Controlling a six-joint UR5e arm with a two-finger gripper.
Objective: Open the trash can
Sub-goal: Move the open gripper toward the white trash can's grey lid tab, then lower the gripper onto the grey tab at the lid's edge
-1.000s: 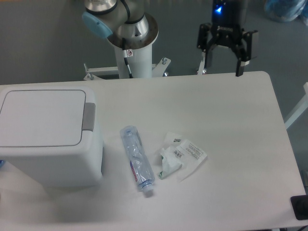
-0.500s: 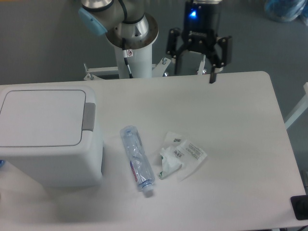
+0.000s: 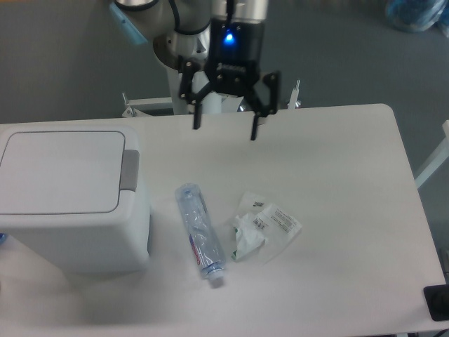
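Note:
The trash can (image 3: pixel 70 203) is a large boxy white bin at the table's left, its flat lid (image 3: pixel 59 172) closed, with a grey push tab (image 3: pixel 129 170) on its right edge. My gripper (image 3: pixel 226 131) hangs open and empty above the table's back middle, to the right of and behind the can, well apart from it. Its two dark fingers (image 3: pixel 257 126) point down.
A clear plastic bottle (image 3: pixel 200 232) lies on the white table (image 3: pixel 337 182) right of the can. A crumpled clear wrapper with a label (image 3: pixel 263 226) lies beside it. The robot's white pedestal (image 3: pixel 193 91) stands behind the table. A dark object (image 3: pixel 438 303) sits at the lower right corner.
My gripper has moved steadily left along the table's back edge, from the back right toward the middle. It stays open. Nothing on the table has moved.

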